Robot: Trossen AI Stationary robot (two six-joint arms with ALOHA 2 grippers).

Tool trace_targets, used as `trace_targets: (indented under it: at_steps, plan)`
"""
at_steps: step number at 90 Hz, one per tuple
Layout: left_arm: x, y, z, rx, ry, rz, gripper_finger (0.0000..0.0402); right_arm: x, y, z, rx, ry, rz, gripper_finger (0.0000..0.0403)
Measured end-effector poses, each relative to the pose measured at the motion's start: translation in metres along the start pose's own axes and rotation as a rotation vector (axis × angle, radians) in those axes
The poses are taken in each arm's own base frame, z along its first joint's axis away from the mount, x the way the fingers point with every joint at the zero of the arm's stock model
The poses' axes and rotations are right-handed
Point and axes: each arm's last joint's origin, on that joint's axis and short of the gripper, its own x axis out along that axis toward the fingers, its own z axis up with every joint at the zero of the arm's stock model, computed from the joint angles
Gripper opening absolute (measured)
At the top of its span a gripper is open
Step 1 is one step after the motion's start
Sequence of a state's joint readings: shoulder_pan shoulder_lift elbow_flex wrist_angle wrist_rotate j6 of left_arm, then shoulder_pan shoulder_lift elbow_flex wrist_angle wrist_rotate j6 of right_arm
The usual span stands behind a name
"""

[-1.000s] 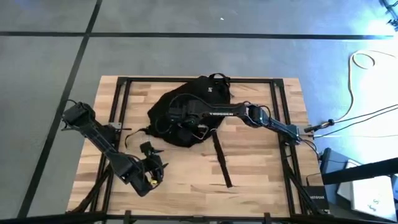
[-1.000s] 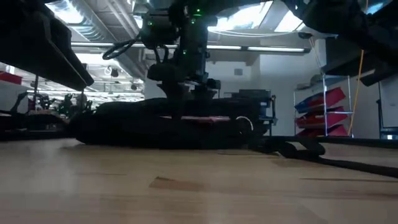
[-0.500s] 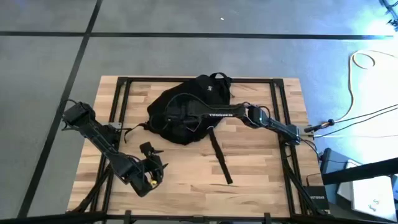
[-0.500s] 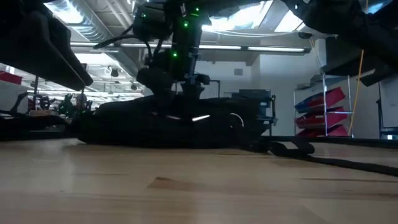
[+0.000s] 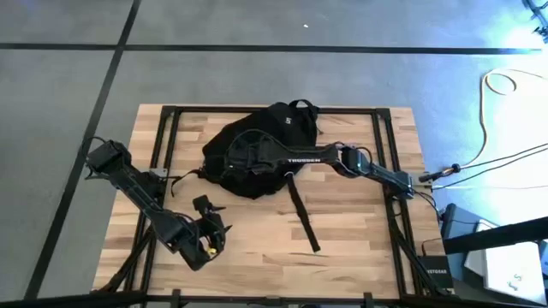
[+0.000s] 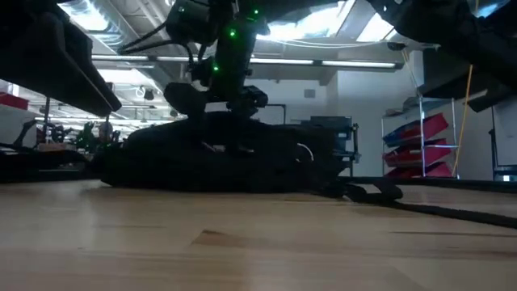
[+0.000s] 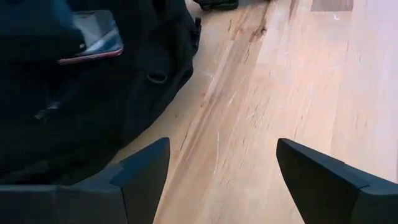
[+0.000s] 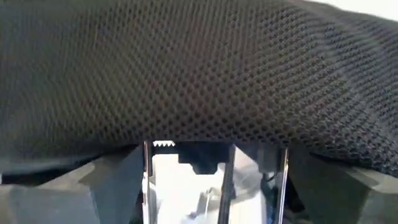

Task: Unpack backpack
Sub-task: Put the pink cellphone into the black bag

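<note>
The backpack (image 5: 257, 154) lay flat in the upper middle of the high view, on the wooden tabletop (image 5: 360, 231). One long strap (image 5: 301, 218) ran from it down toward the lower middle of the frame.

The right hand (image 5: 244, 162) was reaching over the backpack from the right side of the frame, low on the fabric near the bag's middle. In the right wrist view, black mesh (image 8: 199, 74) filled most of the picture, with something shiny and see-through (image 8: 214, 180) just under its edge. This hand's fingers were apart.

The left hand (image 5: 210, 231) waited at the lower left of the high view, well apart from the bag. Its fingers (image 7: 143, 174) were wide apart and held nothing. In the left wrist view, a flat thing with a red edge (image 7: 93, 40) showed at the bag, in the upper left of the frame.

The backpack looked soft and floppy. It would likely sag and fold when lifted, not hold its shape, and it did not look easy to break. A good place to take hold would be the top handle loop (image 5: 300, 106) or the edge of the opening, so one hand could hold the bag open while the other pulled things out. The smooth flat things inside might slip, so they would need a firm pinch.
</note>
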State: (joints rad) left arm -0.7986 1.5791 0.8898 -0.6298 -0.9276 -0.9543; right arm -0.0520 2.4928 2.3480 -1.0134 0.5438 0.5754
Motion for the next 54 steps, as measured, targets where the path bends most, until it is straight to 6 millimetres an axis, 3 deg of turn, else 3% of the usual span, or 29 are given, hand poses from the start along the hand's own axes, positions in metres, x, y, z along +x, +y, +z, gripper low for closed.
trace_targets:
  at_steps: [54]
  plan:
    - [0.0, -0.0014, 0.0009, -0.015, -0.006, -0.01, 0.028, -0.0001, 0.0024, 0.0052, 0.029, -0.062, 0.002, 0.034]
